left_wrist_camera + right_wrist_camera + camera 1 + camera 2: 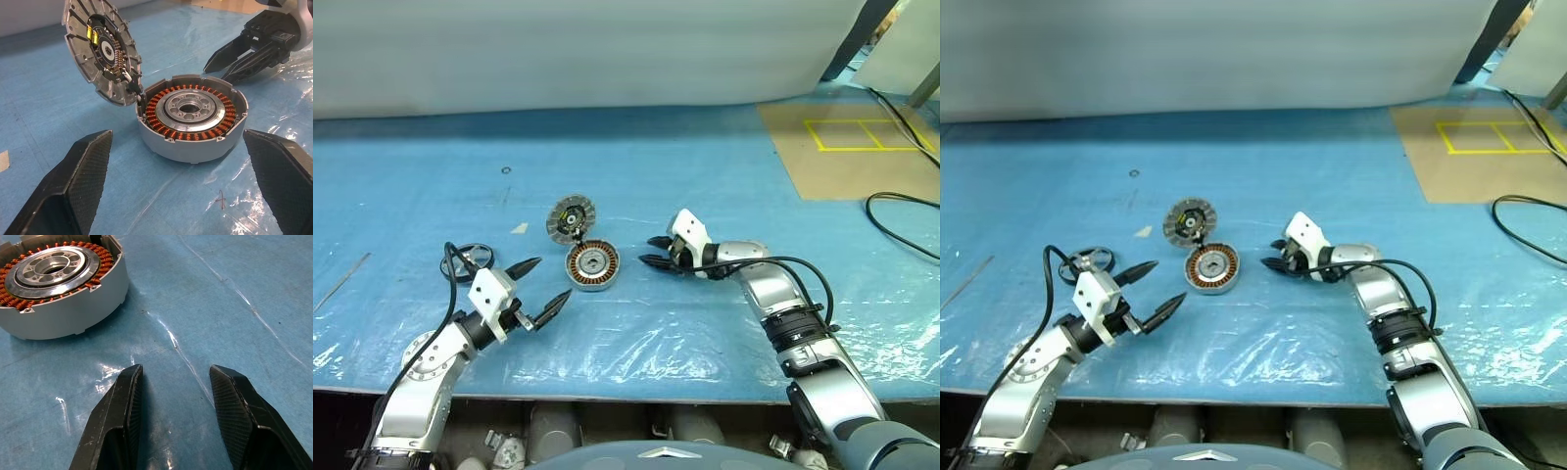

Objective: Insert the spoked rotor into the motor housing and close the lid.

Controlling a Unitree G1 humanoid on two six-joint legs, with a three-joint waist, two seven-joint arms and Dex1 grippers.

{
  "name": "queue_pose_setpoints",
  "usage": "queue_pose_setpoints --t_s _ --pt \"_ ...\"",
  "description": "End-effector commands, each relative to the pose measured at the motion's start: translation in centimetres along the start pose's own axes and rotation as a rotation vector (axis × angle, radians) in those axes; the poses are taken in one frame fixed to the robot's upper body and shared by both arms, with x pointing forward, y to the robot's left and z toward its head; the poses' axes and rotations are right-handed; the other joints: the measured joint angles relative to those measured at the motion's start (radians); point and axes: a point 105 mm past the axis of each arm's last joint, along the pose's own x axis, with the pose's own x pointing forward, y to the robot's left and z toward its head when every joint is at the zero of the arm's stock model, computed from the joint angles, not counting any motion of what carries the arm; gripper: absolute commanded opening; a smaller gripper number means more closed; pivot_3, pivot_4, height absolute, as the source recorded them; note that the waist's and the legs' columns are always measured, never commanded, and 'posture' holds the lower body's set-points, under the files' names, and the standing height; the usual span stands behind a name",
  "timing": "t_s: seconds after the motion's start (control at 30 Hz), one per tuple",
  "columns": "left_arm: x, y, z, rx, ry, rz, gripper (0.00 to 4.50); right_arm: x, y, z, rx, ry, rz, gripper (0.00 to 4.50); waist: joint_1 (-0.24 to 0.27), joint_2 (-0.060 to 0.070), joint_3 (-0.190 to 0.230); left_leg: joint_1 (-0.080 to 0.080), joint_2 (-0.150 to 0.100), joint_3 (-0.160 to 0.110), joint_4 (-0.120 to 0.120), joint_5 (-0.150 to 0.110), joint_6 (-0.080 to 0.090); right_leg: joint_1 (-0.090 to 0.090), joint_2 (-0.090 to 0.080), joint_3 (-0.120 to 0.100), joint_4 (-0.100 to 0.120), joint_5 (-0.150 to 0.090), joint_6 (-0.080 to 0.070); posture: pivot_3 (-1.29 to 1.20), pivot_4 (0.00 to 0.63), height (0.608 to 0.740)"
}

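On blue sheet [705, 176] we see motor housing [592, 265], lid [571, 218] propped open, spoked rotor [468, 258] apart; left gripper [540, 290] spread wide, right gripper [654, 251] parted, both empty.

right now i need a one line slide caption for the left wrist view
Open motor housing with copper windings, its ribbed lid tilted up at the edge, framed by the left gripper's spread fingers.
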Motion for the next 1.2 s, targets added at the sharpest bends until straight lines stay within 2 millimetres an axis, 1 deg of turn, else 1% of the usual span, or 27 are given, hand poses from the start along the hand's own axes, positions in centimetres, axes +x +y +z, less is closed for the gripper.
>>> queue_pose_setpoints --t_s 0.03,0.1,0.2,0.27,0.63,0.83,1.2 --pt "0.1 0.0 0.7 0.021 -0.030 -0.005 4.50 -0.6 0.3 1.4 -0.033 -0.053 0.019 2.39 0.000 0.000 0.000 0.000 0.000 0.000 0.000 0.000 0.000 0.000 0.000 0.000 0.000 0.000 0.000 0.00 0.150 0.740" --pt "0.1 0.0 0.7 0.022 -0.031 -0.007 4.50 -0.9 0.5 1.8 -0.041 -0.069 0.030 2.80 0.000 0.000 0.000 0.000 0.000 0.000 0.000 0.000 0.000 0.000 0.000 0.000 0.000 0.000 0.000 0.00 0.150 0.740" --pt "0.2 0.0 0.7 0.024 -0.035 -0.009 4.50 -0.9 0.5 2.0 -0.036 -0.086 0.011 3.81 0.000 0.000 0.000 0.000 0.000 0.000 0.000 0.000 0.000 0.000 0.000 0.000 0.000 0.000 0.000 0.00 0.150 0.740" --pt "0.3 0.0 0.7 0.024 -0.038 -0.010 4.50 -0.9 0.2 2.2 -0.043 -0.094 -0.010 4.40 -0.001 0.000 0.000 0.000 0.000 0.000 0.000 0.000 0.000 0.000 0.000 0.000 0.000 0.000 0.000 0.00 0.150 0.740" --pt "0.5 0.0 0.8 0.028 -0.043 -0.013 4.50 -1.7 -1.1 2.3 -0.062 -0.092 -0.071 4.40 0.000 0.000 0.000 0.000 0.000 0.000 0.000 0.000 0.000 0.000 0.000 0.000 0.000 0.000 0.000 0.00 0.150 0.740" --pt "0.6 0.3 0.8 0.032 -0.042 -0.016 4.50 -2.2 -2.3 2.5 -0.071 -0.091 -0.110 4.40 0.000 0.000 0.000 0.000 0.000 0.000 0.000 0.000 0.000 0.000 0.000 0.000 0.000 0.000 0.000 0.00 0.150 0.740" --pt "0.6 0.3 0.6 0.033 -0.042 -0.020 4.50 -2.6 -3.3 2.5 -0.088 -0.084 -0.143 4.40 0.000 0.000 0.000 -0.001 0.000 0.000 0.000 0.002 -0.003 0.000 0.000 0.000 0.000 0.000 0.000 0.00 0.150 0.740"
